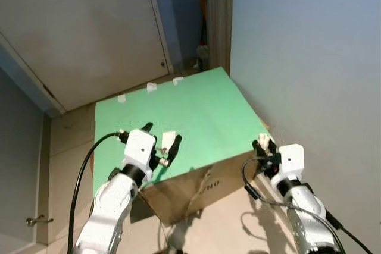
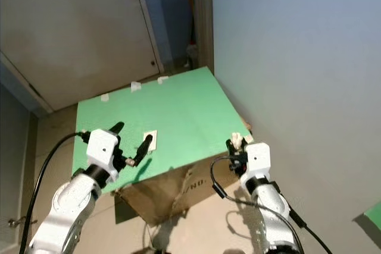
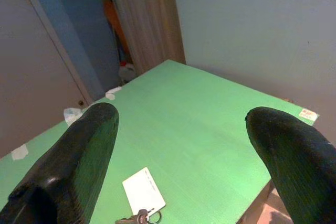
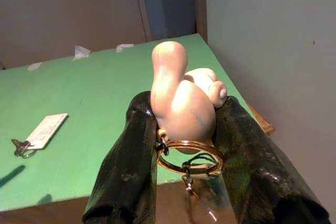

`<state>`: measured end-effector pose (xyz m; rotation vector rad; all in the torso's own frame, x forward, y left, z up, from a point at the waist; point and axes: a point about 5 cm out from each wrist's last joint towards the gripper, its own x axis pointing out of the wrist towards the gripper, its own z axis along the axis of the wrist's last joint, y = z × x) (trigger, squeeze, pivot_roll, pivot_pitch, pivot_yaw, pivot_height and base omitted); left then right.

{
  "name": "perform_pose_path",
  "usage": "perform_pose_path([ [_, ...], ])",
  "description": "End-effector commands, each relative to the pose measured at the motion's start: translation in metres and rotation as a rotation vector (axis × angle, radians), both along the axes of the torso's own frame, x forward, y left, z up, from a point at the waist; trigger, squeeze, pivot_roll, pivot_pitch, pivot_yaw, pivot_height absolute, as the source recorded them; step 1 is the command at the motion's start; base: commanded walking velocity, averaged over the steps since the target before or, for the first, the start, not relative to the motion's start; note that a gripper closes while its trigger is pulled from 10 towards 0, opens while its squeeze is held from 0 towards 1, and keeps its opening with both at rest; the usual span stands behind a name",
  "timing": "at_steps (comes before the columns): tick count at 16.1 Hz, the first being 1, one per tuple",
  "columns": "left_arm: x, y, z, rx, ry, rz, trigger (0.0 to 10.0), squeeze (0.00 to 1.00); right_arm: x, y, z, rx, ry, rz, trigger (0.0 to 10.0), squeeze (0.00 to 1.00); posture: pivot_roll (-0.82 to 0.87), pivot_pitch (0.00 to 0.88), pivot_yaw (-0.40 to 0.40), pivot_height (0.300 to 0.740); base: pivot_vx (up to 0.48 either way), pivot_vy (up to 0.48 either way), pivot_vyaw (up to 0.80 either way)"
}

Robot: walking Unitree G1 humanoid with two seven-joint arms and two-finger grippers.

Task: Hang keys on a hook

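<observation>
A cream figurine keychain [image 4: 181, 98] with a gold ring [image 4: 189, 156] is pinched between the fingers of my right gripper [image 4: 186, 106], which is shut on it. That right gripper [image 1: 264, 145] hovers at the near right corner of the green board [image 1: 202, 105], close to the wall. A second set of keys [image 3: 137, 217] with a white rectangular tag [image 3: 143, 191] lies flat on the board near its front edge. My left gripper [image 1: 162, 135] is open well above that white tag [image 1: 168, 138], fingers spread wide and holding nothing.
The green board rests on a cardboard box [image 1: 196, 188] on the floor. A plain pale wall [image 1: 309, 57] rises on the right. A grey door [image 1: 89, 28] stands at the back left, and a wooden door frame [image 1: 219, 16] behind the board. Bits of white tape [image 1: 152, 87] mark the far edge.
</observation>
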<state>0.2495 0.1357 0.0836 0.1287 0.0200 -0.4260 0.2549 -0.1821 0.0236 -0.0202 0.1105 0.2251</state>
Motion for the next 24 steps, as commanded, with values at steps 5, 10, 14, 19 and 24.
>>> perform_pose_path([
  [5,0.004,-0.001,-0.003,0.017,0.024,-0.019,10.0,0.00,0.008,0.005,0.006,-0.004,-0.006,0.014,0.0,0.00,-0.17,0.017,0.131,0.740,0.000,0.000,-0.72],
  [10,0.004,-0.006,-0.004,0.028,0.024,-0.037,10.0,0.00,0.007,0.008,0.009,-0.007,-0.008,0.023,0.0,0.00,-0.18,0.023,0.126,0.740,0.000,0.000,-0.72],
  [14,0.004,-0.009,-0.005,0.013,0.033,-0.041,10.0,0.00,0.008,0.009,0.013,-0.007,-0.011,0.016,0.0,0.00,-0.18,0.026,0.121,0.740,0.000,0.000,-0.72],
  [19,0.004,-0.009,-0.005,0.017,0.030,-0.039,10.0,0.00,0.012,0.011,0.015,0.013,0.004,-0.006,0.0,0.03,-0.18,0.024,0.121,0.740,0.000,0.000,-0.75],
  [24,0.005,-0.011,-0.005,0.013,0.034,-0.047,10.0,0.00,0.013,0.013,0.018,0.004,0.010,-0.001,0.0,0.10,-0.18,0.027,0.123,0.740,0.000,0.000,-0.69],
])
